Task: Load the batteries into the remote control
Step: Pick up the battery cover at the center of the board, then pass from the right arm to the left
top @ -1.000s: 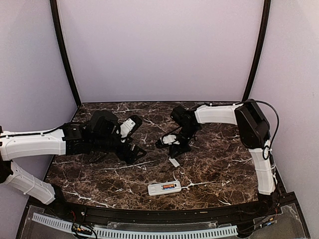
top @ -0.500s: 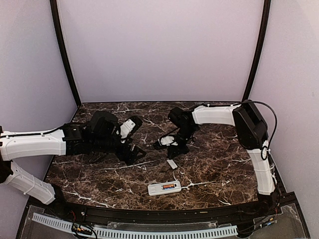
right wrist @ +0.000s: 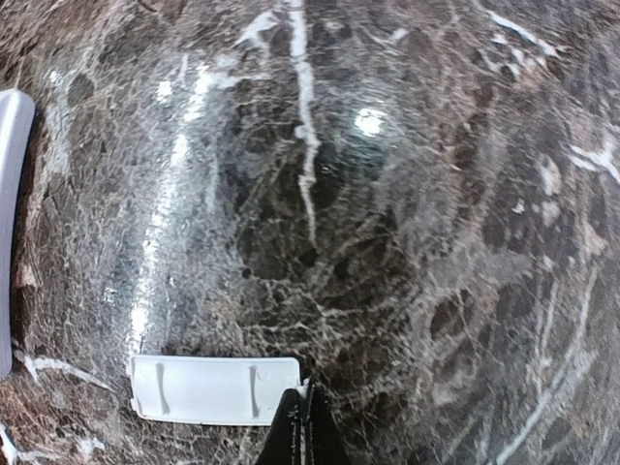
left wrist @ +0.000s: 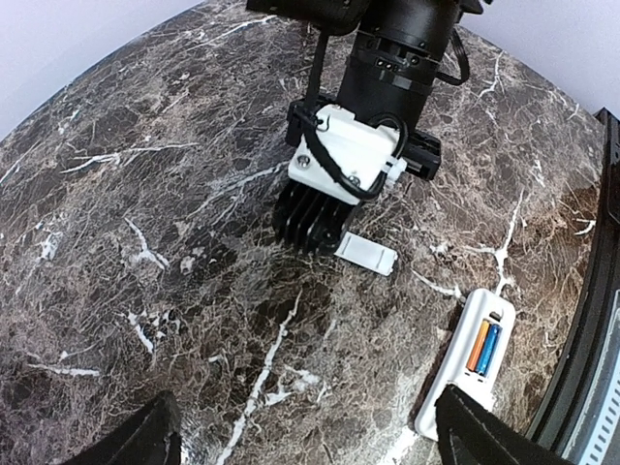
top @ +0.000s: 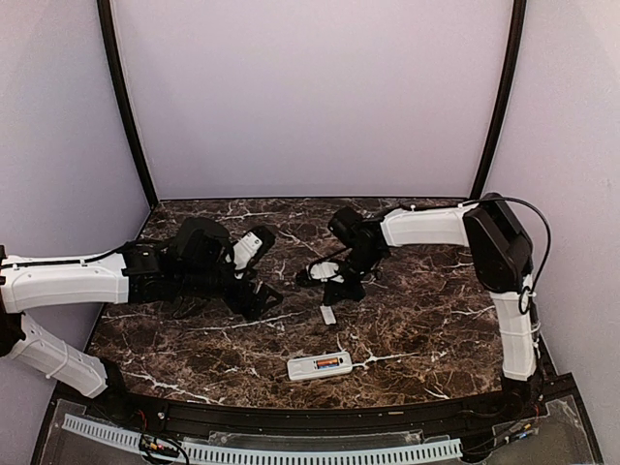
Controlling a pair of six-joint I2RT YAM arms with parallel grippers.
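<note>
Open tabletop (top: pixel 417 320) around remote control (top: pixel 319 367)

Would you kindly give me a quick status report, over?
Left fingers open, away from the remote. Right fingers shut beside loose cover. Both batteries seated in remote. Nothing blocking it.

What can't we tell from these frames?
Whether the right gripper pinches the cover or only touches its end: right wrist view's bottom edge cuts the contact; in left wrist view the gripper's body hides it.
Polarity marks on the batteries: too small in left wrist and top views.
Buttons on the remote: underneath, every view.
Right wrist view: remote cut by left edge.
</note>
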